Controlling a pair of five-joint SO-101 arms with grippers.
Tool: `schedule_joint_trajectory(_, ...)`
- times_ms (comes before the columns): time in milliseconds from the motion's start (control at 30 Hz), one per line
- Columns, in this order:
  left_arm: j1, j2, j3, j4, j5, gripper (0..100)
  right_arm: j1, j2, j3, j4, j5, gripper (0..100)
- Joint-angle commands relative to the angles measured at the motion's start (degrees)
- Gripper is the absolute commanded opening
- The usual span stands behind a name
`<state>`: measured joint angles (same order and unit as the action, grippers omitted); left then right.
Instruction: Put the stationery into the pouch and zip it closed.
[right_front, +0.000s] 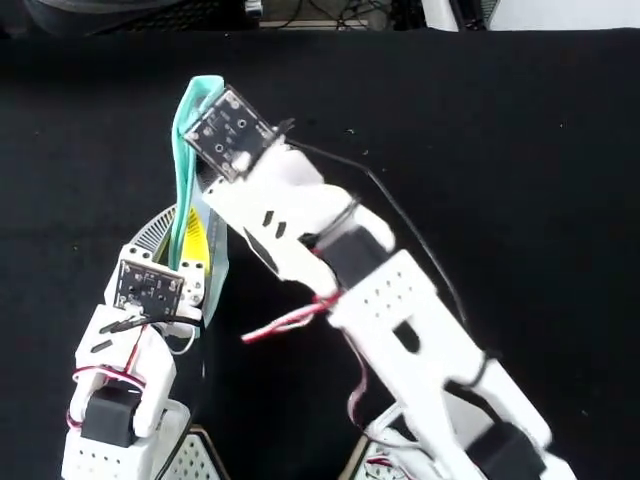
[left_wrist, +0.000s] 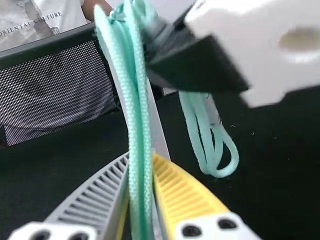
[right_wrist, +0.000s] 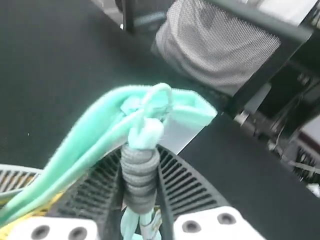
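Left tool (left_wrist: 142, 172) clamped the upright pouch (right_front: 186, 160) by its zipper edge, and right tool (right_wrist: 140, 187) pinched what looked like its grey pull (right_wrist: 139, 167) at the far end, broad bench (right_front: 500, 150) beyond.

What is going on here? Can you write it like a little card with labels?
Thing held: teal pouch, held up on its edge between the two arms
Left fingers: grey and yellow, shut on the pouch's edge
Right fingers: black, shut on the grey zip pull
Hanging bit: teal cord loop
Table: covered in black cloth
Zip: cannot tell if it is closed
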<state>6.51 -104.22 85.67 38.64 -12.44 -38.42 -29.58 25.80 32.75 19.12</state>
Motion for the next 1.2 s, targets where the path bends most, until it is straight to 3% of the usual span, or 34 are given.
schedule_joint_trajectory(0, -0.04, 0.18, 0.31, 1.23, 0.35, 3, 0.18, -7.43, 2.24, 1.05, 2.11, 1.2)
schedule_joint_trajectory(300, -0.48, 0.18, -1.63, 2.55, 0.18, 5, -0.35, -21.23, 16.22, 1.58, 3.43, 1.2)
schedule_joint_trajectory(400, -0.31, 0.18, -2.51, 8.79, 0.35, 12, -0.35, -25.19, 17.27, 4.04, 3.43, 1.2)
schedule_joint_trajectory(833, 0.13, 0.18, -19.12, 29.19, 0.35, 13, -5.54, -28.62, 17.54, 8.62, 3.43, 1.2)
schedule_joint_trajectory(1167, 0.40, 0.18, -29.32, 30.68, 0.35, 13, -5.54, -28.62, 17.54, 8.79, 3.43, 1.2)
